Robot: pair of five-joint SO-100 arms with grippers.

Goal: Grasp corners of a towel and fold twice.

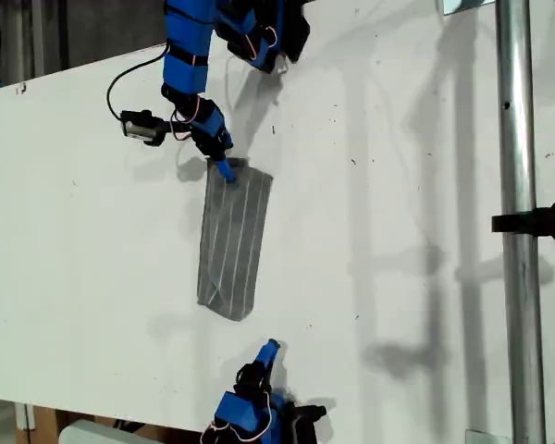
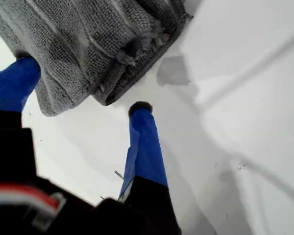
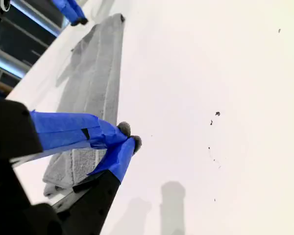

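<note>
The grey striped towel (image 1: 233, 240) lies folded into a narrow strip on the white table (image 1: 398, 139), running from the top arm toward the bottom arm in the exterior view. My first gripper (image 1: 224, 171) is the top arm's, at the strip's upper left corner. It (image 2: 83, 84) stands open, and a thick folded corner of the towel (image 2: 88, 39) reaches between its blue fingers (image 2: 142, 132). My second gripper (image 1: 271, 349) hangs below the strip's lower end, apart from it. In its wrist view this gripper (image 3: 130, 135) is shut on nothing, with the towel (image 3: 93, 83) stretching away beyond it.
A metal pole (image 1: 518, 185) with a black clamp (image 1: 536, 222) crosses the exterior view's right side. A small black camera (image 1: 143, 127) and its cable hang beside the first arm. Bare white table spreads between the towel and the pole.
</note>
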